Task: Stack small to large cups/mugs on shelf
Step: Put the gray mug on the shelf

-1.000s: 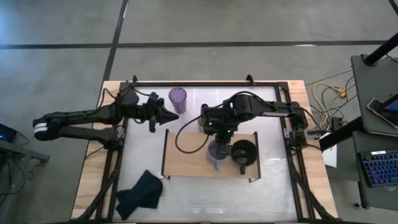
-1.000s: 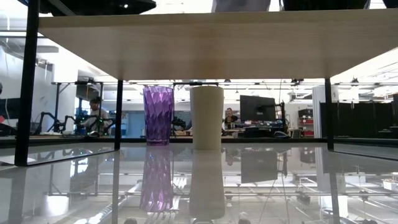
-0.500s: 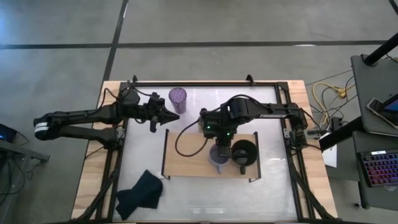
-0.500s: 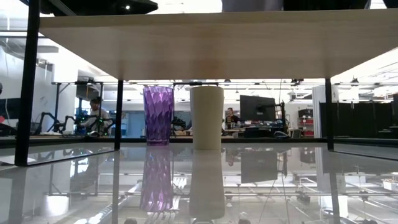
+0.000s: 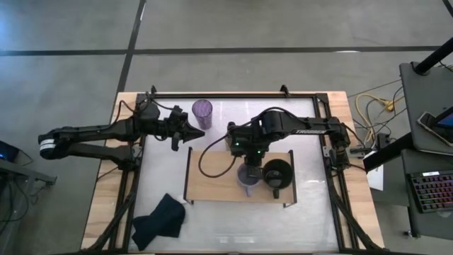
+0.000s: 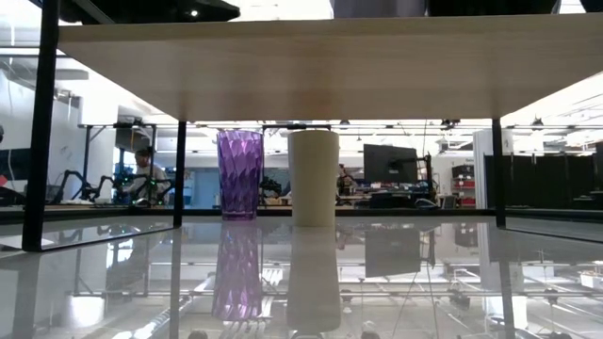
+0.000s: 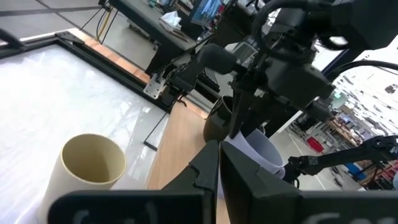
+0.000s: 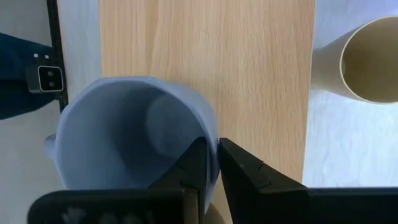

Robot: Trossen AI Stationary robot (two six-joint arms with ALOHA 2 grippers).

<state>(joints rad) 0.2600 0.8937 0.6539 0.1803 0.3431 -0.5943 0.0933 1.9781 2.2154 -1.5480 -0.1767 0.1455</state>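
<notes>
My right gripper is over the light-wood shelf, shut on the lavender-grey mug, which is next to the black mug on the board. The pale yellow cup stands on the white table just beyond the shelf's far edge, and also shows in the low view. The purple tumbler stands upright on the table at the far side. My left gripper is shut and empty, hovering left of the tumbler. My right gripper pinches the lavender mug's rim wall, one finger inside the mug and one outside. The fingers come from above, pointing down. The mug's mouth faces up and its handle is on the side opposite the fingers. Whether its base is on the shelf, I cannot tell.
A dark cloth lies crumpled at the table's near left. The shelf's black end frames stand at either end. The left half of the board is bare wood. A black cable loops from the right arm over the shelf's far edge.
My right gripper has held its place with the lavender mug, staying shut on its rim. My left arm has kept still.
</notes>
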